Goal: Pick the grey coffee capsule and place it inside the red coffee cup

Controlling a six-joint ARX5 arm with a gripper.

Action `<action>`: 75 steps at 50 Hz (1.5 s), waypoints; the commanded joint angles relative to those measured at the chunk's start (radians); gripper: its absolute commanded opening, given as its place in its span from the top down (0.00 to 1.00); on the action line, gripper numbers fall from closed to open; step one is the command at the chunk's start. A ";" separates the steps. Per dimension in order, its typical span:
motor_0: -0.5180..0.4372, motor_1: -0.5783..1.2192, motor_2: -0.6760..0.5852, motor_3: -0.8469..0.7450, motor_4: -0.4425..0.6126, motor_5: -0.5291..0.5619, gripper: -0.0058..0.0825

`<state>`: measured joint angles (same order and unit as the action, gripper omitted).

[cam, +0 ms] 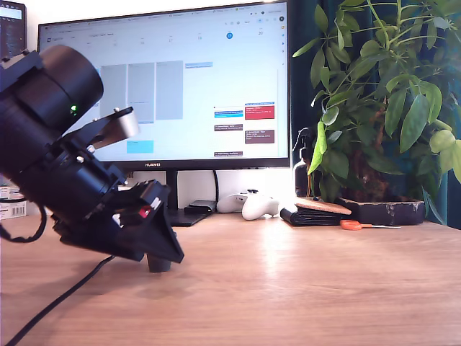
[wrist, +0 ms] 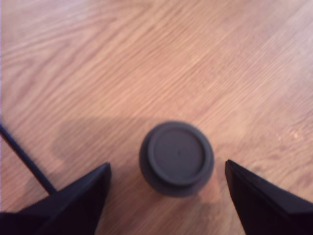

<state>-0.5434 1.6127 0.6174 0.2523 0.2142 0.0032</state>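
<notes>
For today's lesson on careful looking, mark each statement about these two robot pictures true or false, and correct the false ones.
1. The grey capsule stands on the wooden desk between the hand's two fingers. True.
2. The fingers are clamped on the capsule. False: wood shows on both sides of it, so the hand is open.
3. A red cup stands beside the capsule. False: no cup shows in either view.
4. A lit monitor stands behind the arm in the exterior view. True.
5. The potted plant is on the exterior view's left. False: it is on the right.
</notes>
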 commanded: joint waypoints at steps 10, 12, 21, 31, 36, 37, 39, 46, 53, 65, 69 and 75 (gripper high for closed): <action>0.000 0.003 0.050 -0.034 0.002 0.005 0.79; 0.000 0.003 0.055 -0.040 0.008 0.006 0.85; 0.000 0.003 0.079 -0.047 0.029 0.008 0.87; 0.000 -0.003 0.137 -0.043 0.044 0.008 0.87; 0.004 -0.012 0.202 -0.044 0.043 0.010 0.87; 0.007 -0.012 0.216 -0.045 0.043 0.013 0.87; 0.016 -0.013 0.248 -0.051 0.043 0.023 0.87; 0.074 -0.016 0.347 -0.101 0.039 0.045 0.87; 0.167 -0.016 0.399 -0.138 0.040 0.050 0.87; 0.306 -0.016 0.403 -0.198 0.056 0.050 0.87; 0.329 -0.016 0.403 -0.204 0.068 0.049 0.87; 0.341 -0.016 0.403 -0.212 0.074 0.049 0.87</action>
<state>-0.2001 1.6032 1.0275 0.0429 0.2832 0.0452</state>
